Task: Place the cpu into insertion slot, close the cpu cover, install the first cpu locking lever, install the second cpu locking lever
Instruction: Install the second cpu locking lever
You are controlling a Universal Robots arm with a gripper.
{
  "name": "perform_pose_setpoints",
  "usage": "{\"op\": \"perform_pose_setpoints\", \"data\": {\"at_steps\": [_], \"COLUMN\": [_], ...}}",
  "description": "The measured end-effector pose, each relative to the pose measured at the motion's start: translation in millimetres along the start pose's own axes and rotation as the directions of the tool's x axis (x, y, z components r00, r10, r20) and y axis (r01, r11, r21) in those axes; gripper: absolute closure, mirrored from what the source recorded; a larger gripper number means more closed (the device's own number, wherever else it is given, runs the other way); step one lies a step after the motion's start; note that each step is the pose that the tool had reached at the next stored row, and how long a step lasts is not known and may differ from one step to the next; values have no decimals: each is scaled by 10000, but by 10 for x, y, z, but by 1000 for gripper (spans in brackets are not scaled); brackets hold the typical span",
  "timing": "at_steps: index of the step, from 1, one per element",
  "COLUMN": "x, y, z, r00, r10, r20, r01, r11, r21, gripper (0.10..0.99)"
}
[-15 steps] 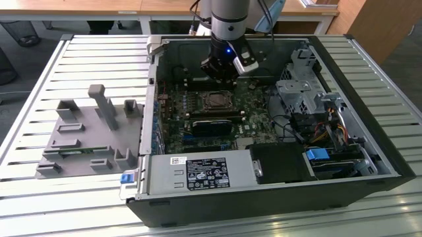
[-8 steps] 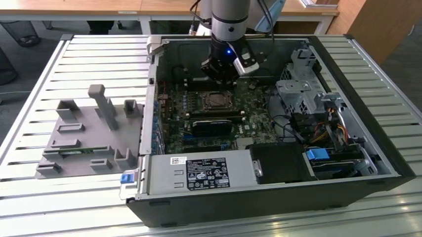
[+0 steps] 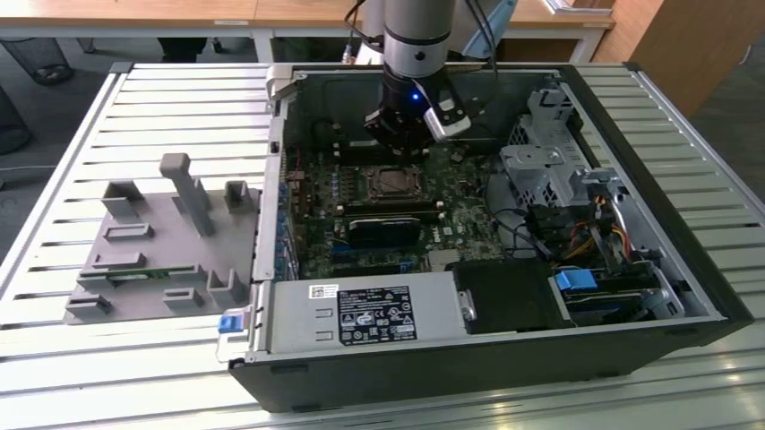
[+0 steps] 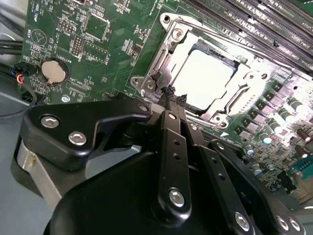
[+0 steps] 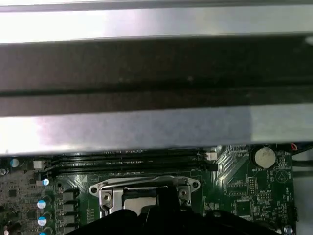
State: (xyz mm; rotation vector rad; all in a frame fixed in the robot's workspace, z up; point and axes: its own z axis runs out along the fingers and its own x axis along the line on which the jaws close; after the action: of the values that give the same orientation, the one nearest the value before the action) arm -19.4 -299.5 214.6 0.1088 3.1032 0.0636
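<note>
Slatted metal table (image 3: 179,107) carries an open computer case (image 3: 669,260); the arm reaches straight down, gripper (image 4: 171,98) pinched narrow just beside the cpu (image 4: 203,81) seated under the cpu cover (image 4: 244,81).

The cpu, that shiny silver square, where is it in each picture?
Exterior view: the cpu sits in the middle of the green board, just below the hand.
Second wrist view: the cpu lies inside the cpu cover, just beyond the fingertips.
First wrist view: a sliver of the cpu shows above the dark hand.
Shared landmark: the round coin battery.
</note>
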Motion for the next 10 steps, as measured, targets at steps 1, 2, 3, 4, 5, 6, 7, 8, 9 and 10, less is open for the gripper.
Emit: {"op": "perform_pose_setpoints", "data": {"at_steps": [1, 2, 3, 4, 5, 6, 7, 8, 9, 10], "x": [0, -1, -1, -1, -1, -2, -3, -4, -5, -5], "y": [0, -1, 0, 1, 3, 4, 6, 7, 8, 5], "z": [-8, -20, -41, -67, -99, -140, -183, -216, -241, -249], "r00": [10000, 10000, 10000, 10000, 10000, 10000, 10000, 10000, 10000, 10000], "r10": [1, 0, 0, 0, -1, -1, -2, -1, -1, -2], "r20": [1, 1, 2, 2, 2, 1, 1, 2, 1, 1], "r01": [-1, 0, 0, 0, 1, 1, 2, 1, 1, 2], "r11": [10000, 10000, 10000, 10000, 10000, 10000, 10000, 10000, 10000, 10000], "r21": [0, -2, -3, -4, -3, -2, -3, -3, -2, -4], "gripper": [980, 980, 980, 980, 980, 980, 980, 980, 980, 980]}}
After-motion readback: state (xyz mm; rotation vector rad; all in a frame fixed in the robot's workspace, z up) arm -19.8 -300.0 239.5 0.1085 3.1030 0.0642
